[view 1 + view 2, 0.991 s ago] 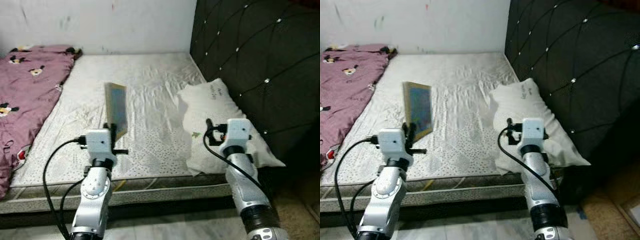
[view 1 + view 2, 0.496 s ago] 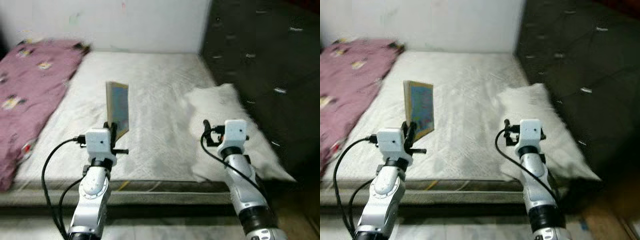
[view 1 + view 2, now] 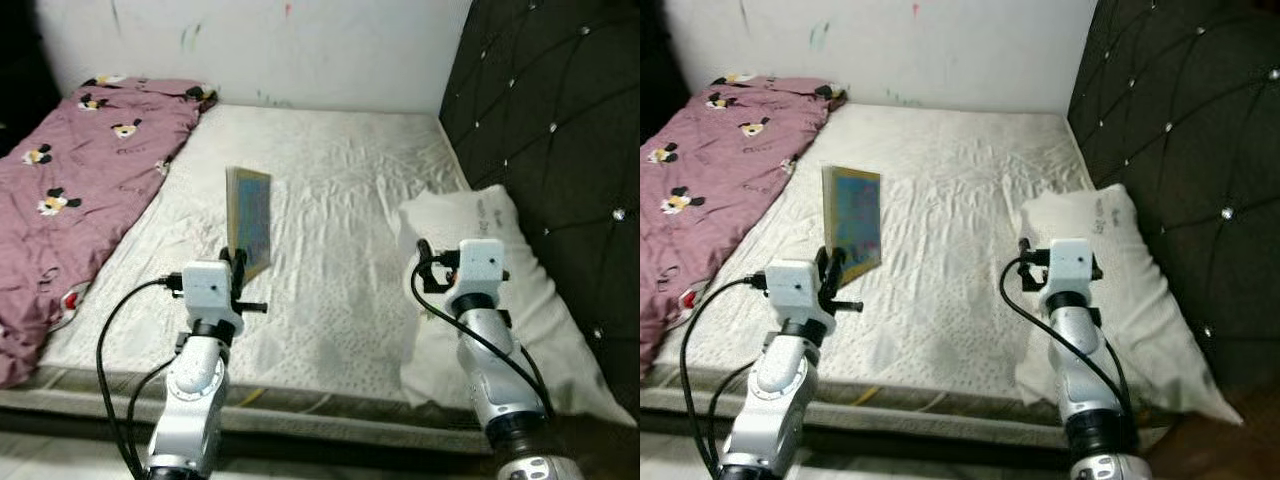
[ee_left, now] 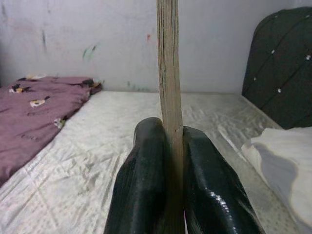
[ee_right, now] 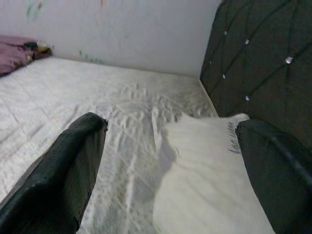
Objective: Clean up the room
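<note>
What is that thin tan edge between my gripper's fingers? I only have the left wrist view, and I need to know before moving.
Observer: A flat, colourful picture book, held upright above the white mattress by the left gripper.
Operator: Is the other arm busy?
Observer: No, the right gripper is open, over the white pillow.
Operator: Anything else on the bed?
Observer: A maroon cartoon-print blanket along the robot's left side.

Wall: pale painted wall (image 3: 330, 50) with small coloured smudges, behind the mattress's far edge.
Headboard: black diamond-tufted padded headboard (image 3: 560, 130) with shiny studs, along the mattress's right edge.
Floor: pale floor strip (image 3: 940, 455) below the near edge.
</note>
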{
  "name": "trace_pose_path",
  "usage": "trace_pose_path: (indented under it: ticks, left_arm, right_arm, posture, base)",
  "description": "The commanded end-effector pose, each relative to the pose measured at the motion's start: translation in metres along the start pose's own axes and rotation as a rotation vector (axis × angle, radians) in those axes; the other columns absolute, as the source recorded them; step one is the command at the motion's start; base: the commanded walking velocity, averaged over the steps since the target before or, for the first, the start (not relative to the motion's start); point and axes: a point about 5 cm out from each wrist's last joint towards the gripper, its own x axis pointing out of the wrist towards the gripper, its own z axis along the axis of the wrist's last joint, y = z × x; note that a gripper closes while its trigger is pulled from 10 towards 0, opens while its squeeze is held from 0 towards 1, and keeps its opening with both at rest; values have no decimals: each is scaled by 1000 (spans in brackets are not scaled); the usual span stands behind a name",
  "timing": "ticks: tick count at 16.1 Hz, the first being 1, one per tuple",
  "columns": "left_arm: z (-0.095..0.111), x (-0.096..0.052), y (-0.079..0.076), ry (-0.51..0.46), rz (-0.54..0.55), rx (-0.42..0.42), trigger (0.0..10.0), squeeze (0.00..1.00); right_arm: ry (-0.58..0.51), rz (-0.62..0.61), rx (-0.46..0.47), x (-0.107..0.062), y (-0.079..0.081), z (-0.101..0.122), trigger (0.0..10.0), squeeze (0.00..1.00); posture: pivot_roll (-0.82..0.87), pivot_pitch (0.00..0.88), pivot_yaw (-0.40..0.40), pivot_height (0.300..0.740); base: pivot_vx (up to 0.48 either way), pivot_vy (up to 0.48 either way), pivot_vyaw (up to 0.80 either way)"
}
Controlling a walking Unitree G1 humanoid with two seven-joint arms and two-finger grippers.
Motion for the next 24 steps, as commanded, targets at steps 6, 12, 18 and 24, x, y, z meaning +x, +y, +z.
trace_pose_path:
  ticks: [6,12,18,24]
  left_arm:
    - [-18,-15,46,49,81,129,10000,0]
    - [-29,-51,61,74,68,192,10000,0]
    - [-16,-31,48,-8,124,127,10000,0]
    - [-16,-22,45,12,198,62,10000,0]
  right_arm:
    - [35,99,28,-16,13,-18,10000,0]
    - [86,110,-22,-52,-4,-39,10000,0]
    - [40,221,-18,-34,26,-27,10000,0]
    - [40,136,83,-16,22,-21,10000,0]
  posture:
    - [62,0,-24,740]
    - [64,0,-38,740]
    - [81,0,-50,740]
    - [51,0,43,740]
  base:
    - [0,0,0]
    - [0,0,0]
    - [0,0,0]
    - [0,0,0]
